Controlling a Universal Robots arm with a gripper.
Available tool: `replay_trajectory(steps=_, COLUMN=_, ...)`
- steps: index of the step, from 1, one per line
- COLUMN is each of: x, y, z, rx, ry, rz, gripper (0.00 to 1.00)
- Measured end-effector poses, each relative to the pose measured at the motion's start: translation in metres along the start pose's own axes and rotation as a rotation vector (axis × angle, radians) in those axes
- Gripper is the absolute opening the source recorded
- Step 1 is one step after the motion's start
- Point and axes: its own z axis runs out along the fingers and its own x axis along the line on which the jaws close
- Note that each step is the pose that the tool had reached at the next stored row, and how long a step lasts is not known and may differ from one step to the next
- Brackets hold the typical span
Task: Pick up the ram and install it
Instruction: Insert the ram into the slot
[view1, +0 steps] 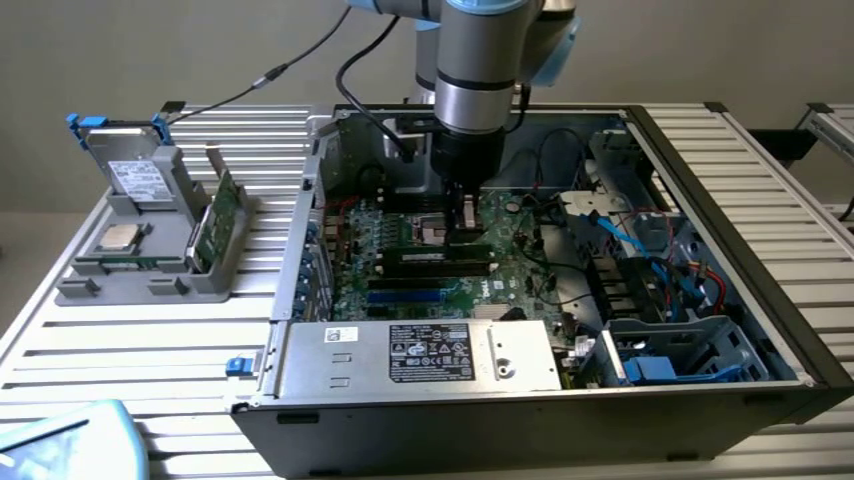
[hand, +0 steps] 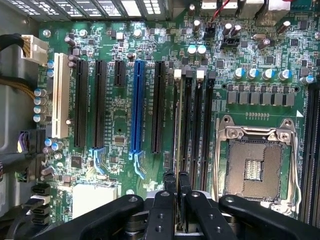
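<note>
The gripper (hand: 176, 176) has its fingers (hand: 170, 187) drawn nearly together, clamped on the ram (hand: 176, 130). The ram stands on edge, lengthwise along the memory slots (hand: 197, 120), on the side farthest from the empty CPU socket (hand: 255, 165). Farther from the socket lie black expansion slots and a blue expansion slot (hand: 136, 105), all on the motherboard (hand: 117, 125) inside the open computer case (view1: 747, 190).
</note>
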Motion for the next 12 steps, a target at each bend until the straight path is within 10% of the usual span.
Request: replay_trajectory(steps=12, x=-0.0006, y=0.0015, z=0.0023, rx=-0.0002, ry=0.0051, rz=0.000, gripper=0.14)
